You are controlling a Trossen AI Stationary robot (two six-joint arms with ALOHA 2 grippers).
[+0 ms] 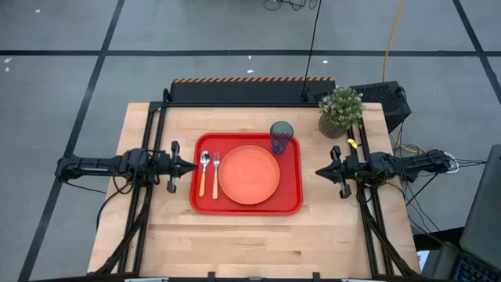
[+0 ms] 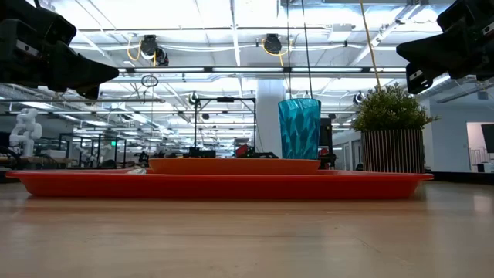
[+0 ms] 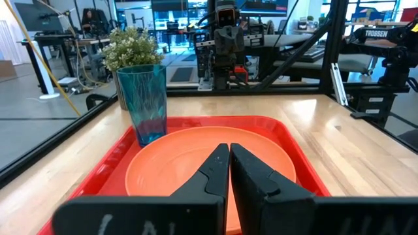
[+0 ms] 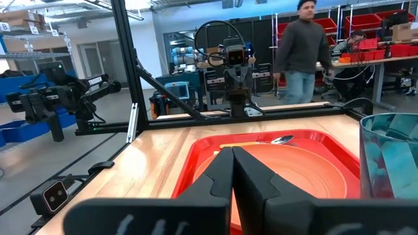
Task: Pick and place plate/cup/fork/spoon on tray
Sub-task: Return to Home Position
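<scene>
Risk, tray: the large red plastic rectangular tray (image 1: 246,205) with raised rim is seen carrying every task item, so little is judged left to be done; the load could be shifted if the tray were nudged by either arm on a careless move inward.
Risk, cup: the small translucent teal-blue tumbler cup (image 1: 282,137) is judged the easiest thing to be toppled, being tall, narrow and set close to the tray's far right corner; a sweep by the right arm would be the likely cause.
Risk, cutlery: the fork and spoon could be knocked against each other or over the rim by a low pass of the left arm, since they are laid at the tray's left edge.
Tray contents, plate: the round plain orange plate (image 1: 249,175) is laid flat at the tray's middle; nothing is seen on it.
Tray contents, cup: it is stood upright just beyond the plate's far right edge; no contents can be made out.
Tray contents, spoon: the slim spoon (image 1: 203,172) with silver oval bowl and orange handle is laid nearest the tray's left rim.
Tray contents, fork: the slim fork (image 1: 215,174) with silver tines and orange handle is laid between spoon and plate.
Left gripper (image 1: 192,166): held just left of the tray, clenched on nothing.
Right gripper (image 1: 319,171): held right of the tray, apart from it, clenched on nothing.
</scene>
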